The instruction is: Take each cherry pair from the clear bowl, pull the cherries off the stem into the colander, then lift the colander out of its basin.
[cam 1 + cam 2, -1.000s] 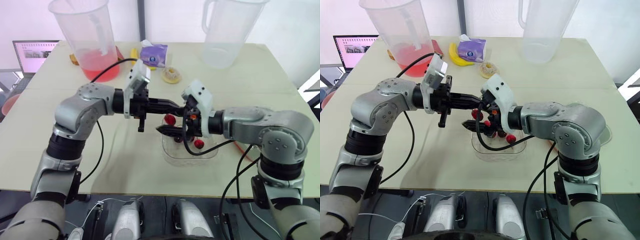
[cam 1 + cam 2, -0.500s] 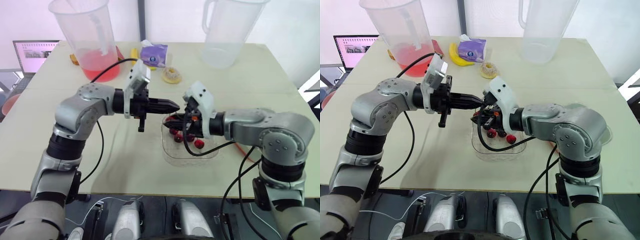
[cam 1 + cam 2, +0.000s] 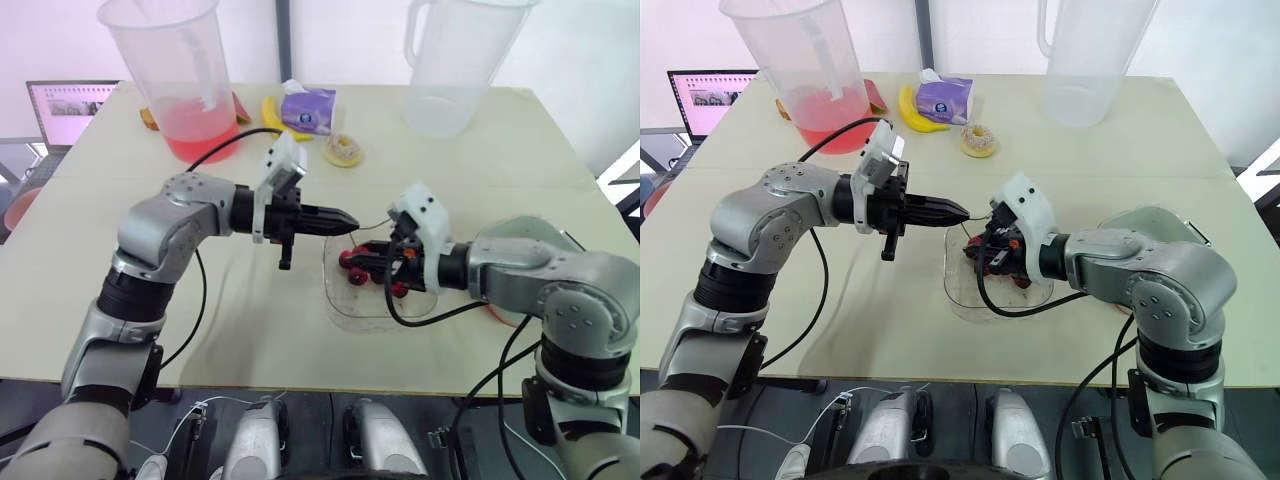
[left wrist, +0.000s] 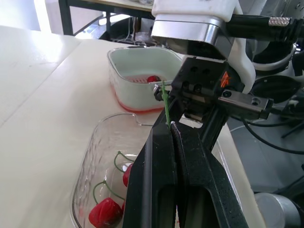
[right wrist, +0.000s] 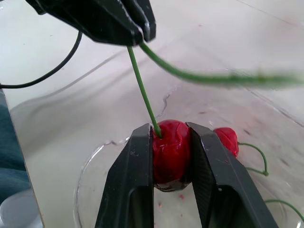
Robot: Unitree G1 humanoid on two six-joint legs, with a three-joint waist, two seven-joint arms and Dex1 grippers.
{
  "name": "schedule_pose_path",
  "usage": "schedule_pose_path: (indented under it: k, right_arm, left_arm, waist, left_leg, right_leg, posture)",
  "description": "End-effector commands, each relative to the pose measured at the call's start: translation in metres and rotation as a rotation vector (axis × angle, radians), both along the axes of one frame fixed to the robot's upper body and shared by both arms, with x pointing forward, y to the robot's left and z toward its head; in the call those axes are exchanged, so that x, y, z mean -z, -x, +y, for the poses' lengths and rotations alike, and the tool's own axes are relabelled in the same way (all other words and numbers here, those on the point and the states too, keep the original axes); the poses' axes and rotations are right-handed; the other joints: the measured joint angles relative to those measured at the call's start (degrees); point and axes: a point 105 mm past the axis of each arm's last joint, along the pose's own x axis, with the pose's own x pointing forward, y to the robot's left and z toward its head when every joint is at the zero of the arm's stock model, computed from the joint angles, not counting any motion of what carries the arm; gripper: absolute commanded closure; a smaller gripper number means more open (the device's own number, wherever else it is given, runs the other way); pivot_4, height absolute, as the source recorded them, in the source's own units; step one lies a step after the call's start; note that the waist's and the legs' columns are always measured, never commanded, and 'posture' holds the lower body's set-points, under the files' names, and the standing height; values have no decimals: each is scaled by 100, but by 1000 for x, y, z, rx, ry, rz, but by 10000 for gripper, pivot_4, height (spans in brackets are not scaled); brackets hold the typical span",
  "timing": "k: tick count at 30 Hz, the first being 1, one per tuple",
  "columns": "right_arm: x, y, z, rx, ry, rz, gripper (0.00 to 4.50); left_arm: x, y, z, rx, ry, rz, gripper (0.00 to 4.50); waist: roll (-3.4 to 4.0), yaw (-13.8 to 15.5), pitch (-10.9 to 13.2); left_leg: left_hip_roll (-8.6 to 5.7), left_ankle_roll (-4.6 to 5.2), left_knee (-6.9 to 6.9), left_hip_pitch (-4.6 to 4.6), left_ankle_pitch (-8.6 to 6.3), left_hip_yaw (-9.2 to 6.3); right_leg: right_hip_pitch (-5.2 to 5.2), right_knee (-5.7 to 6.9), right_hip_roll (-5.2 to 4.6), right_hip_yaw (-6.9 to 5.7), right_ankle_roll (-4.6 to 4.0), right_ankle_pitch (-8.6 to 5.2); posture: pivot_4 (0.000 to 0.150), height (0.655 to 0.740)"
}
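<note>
Stem (image 5: 141,85) spans straight from clenched left gripper (image 4: 169,125) to cherry (image 5: 171,153) pinched in right gripper (image 5: 169,131), over clear bowl (image 4: 94,159)

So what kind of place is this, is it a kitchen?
Probably a robot lab set up like a kitchen, not a real one. A laptop sits beside the plain table, and on the table stand a big clear jug, a banana and a doughnut.

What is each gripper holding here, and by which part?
The left gripper pinches the cherry pair's stem at its fork; the right gripper clamps one cherry across its sides.
</note>
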Motion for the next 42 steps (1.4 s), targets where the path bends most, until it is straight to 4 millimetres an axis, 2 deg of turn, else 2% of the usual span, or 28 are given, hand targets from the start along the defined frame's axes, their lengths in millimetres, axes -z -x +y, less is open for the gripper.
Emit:
schedule_pose_path:
  k: [1,11,14,16,22,26,28,31,34,40,42]
  right_arm:
    - [9,4,-7,20,48,34,39339]
    - [22,5,-12,43,107,72,39339]
    - [20,5,-13,45,99,66,39339]
    - [12,2,-20,78,88,44,39339]
    - [-28,-8,-87,367,81,-107,39339]
    - [-39,-2,-155,680,141,-154,39339]
    - [-35,5,-176,785,176,-145,39339]
    - [-15,14,-195,885,237,-84,39339]
    - [2,18,-206,955,257,-29,39339]
    - [20,18,-220,1037,252,42,39339]
    - [25,17,-222,1044,243,58,29237]
  left_arm:
    - [-23,5,1,14,57,-84,45000]
    - [-23,4,0,14,58,-81,45000]
    - [-23,3,1,10,57,-82,45000]
    - [-23,3,2,8,55,-82,45000]
    - [-20,5,6,-2,50,-69,45000]
    - [-17,8,10,-11,48,-50,45000]
    - [-16,9,11,-15,49,-42,45000]
    - [-12,11,12,-18,46,-30,45000]
    - [-9,12,12,-18,43,-23,45000]
    - [-9,12,10,-16,44,-20,45000]
    - [-9,12,10,-19,45,-22,45000]
  waist:
    - [0,-1,0]
    - [0,-3,0]
    - [0,-2,0]
    - [0,-2,0]
    - [0,20,1]
    - [0,22,1]
    - [0,15,0]
    - [0,-7,0]
    - [3,-10,-1]
    - [3,4,-1]
    - [3,16,-1]
  left_leg:
    - [0,0,0,0,0,0]
    - [0,0,-1,0,0,0]
    - [0,0,-1,0,0,0]
    - [0,0,0,0,0,0]
    - [-4,3,0,-1,-2,0]
    - [0,1,-5,0,-1,-1]
    - [0,0,-6,1,0,0]
    - [0,-5,-7,6,3,0]
    - [1,-6,-8,8,3,0]
    - [-1,-8,-8,9,5,2]
    - [-2,-8,-8,9,5,2]
  right_leg:
    - [0,0,1,0,0,0]
    - [-1,0,2,0,0,0]
    - [-1,-1,2,1,0,0]
    - [-1,-1,2,0,0,0]
    - [1,-3,-1,-1,0,0]
    - [2,-5,0,0,0,0]
    - [2,-4,0,2,0,-1]
    - [4,-3,1,3,0,-1]
    - [5,-3,4,4,1,-1]
    - [5,-3,13,7,3,-2]
    - [5,-3,13,7,4,-3]
  posture:
    - [1500,7400]
    - [1500,7400]
    - [1500,7400]
    - [1500,7400]
    - [1500,7400]
    - [1500,7400]
    - [1500,7400]
    - [1500,7400]
    - [1500,7400]
    - [1500,7400]
    - [1500,7400]
